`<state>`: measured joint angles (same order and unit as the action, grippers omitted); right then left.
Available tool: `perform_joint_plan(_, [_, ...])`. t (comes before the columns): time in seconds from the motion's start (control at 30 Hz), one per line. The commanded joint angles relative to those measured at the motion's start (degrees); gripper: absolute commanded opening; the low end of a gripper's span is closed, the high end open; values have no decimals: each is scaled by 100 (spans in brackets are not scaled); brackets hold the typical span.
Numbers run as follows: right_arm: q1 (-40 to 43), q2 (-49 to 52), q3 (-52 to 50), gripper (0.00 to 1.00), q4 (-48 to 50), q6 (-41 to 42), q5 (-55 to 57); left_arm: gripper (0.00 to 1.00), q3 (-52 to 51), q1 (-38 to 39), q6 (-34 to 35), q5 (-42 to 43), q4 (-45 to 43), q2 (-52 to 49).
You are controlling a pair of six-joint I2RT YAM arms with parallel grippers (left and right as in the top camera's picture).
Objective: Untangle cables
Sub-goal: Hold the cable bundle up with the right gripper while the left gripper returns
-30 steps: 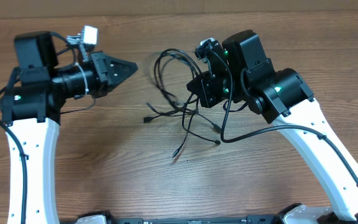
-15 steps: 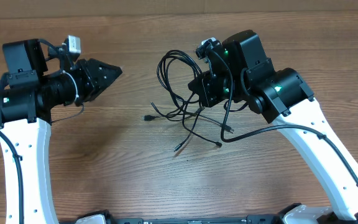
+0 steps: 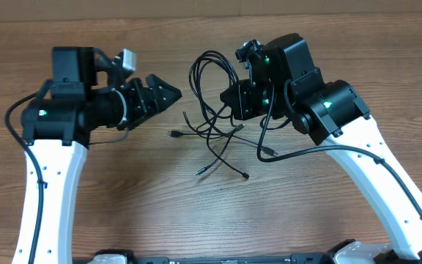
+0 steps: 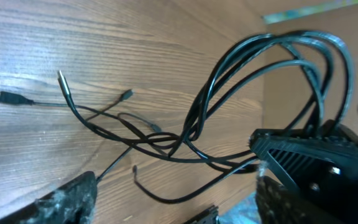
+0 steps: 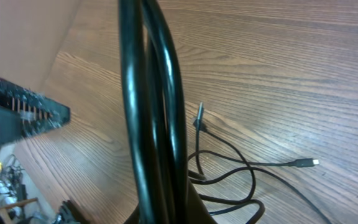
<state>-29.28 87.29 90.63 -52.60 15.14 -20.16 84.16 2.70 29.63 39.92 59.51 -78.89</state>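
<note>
The cables (image 3: 209, 73) are thin black cords, looped and crossed, with several plug ends trailing on the wood (image 3: 204, 170). My right gripper (image 3: 234, 100) is shut on the bunched loops and holds them up off the table. In the right wrist view the held strands (image 5: 154, 93) run straight up from its jaws (image 5: 166, 214). My left gripper (image 3: 168, 93) stands open just left of the loops and touches nothing. In the left wrist view its two fingertips (image 4: 67, 200) frame the tangle (image 4: 191, 127), and a loose cable end lies on the wood between them.
The table is bare brown wood (image 3: 123, 191). A thicker black cable of the right arm (image 3: 299, 152) droops down to the table beside the tangle. Both arms' white links reach in from the near edge. The right gripper's body (image 4: 319, 158) fills the right of the left wrist view.
My left arm has swung right toward the cables and its jaws have opened. The loose ends on the table have shifted slightly. The right arm holds still.
</note>
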Motion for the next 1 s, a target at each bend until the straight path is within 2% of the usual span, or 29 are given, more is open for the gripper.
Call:
perform_joint_plan(0.0, [2, -4, 46, 4, 70, 267, -46, 66, 74, 330, 682, -927, -131, 15])
perform_joint_plan(0.07, [2, -4, 46, 4, 70, 264, -46, 63, 74, 446, 868, -1202, -197, 15])
perform_joint_plan(0.2, [2, -4, 46, 4, 72, 245, -46, 63, 74, 671, 1156, -1510, -354, 13])
perform_joint_plan(0.43, [2, -4, 46, 4, 70, 245, -46, 65, 74, 1008, 1252, -2087, -538, 2])
perform_joint_plan(0.7, [2, -4, 46, 4, 70, 245, -46, 63, 74, 1213, 1342, -2275, -656, -286])
perform_joint_plan(0.8, [2, -4, 46, 4, 72, 245, -46, 61, 74, 1224, 1628, -2249, -780, -538])
perform_joint_plan(0.97, [2, -4, 46, 4, 66, 149, -46, 60, 74, 1290, 1624, -2074, -979, -848])
